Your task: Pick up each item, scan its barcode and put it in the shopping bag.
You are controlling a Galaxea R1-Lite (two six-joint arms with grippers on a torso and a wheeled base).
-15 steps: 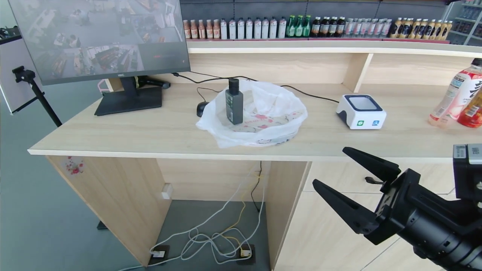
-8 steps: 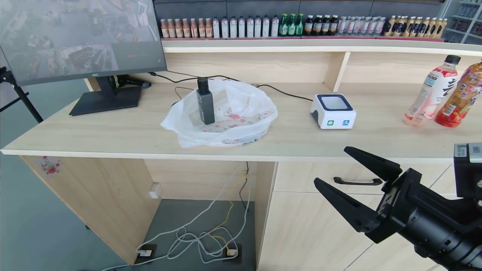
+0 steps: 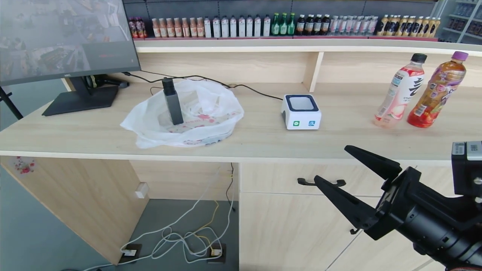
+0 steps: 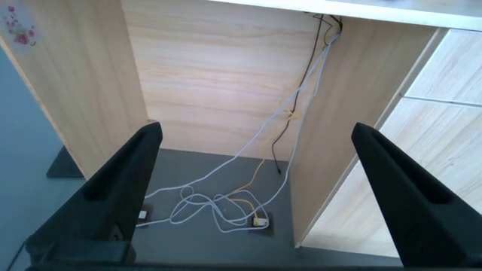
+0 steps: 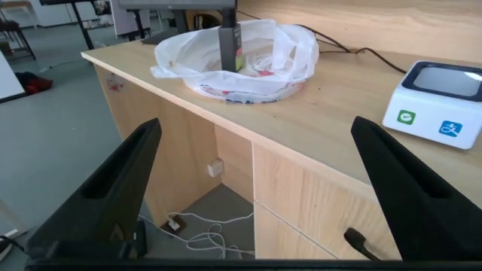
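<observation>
One shopping bag (image 3: 196,113), one dark bottle (image 3: 172,101), one scanner (image 3: 301,112) and one monitor (image 3: 64,37). Two drink bottles: one pink bottle (image 3: 399,92) and one amber bottle (image 3: 437,90). The shelf bottles (image 3: 241,27) are too small to count.

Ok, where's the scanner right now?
Head view: the scanner sits on the counter, right of the shopping bag and left of the pink bottle.

Bright even light, soft shadow under counter (image 3: 263,145), perhaps faint glare on monitor (image 3: 56,37)

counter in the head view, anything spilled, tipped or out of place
Nothing stands out. The dark bottle stands upright in the open shopping bag, the scanner sits flat, and the pink bottle and red bottle stand upright.
</observation>
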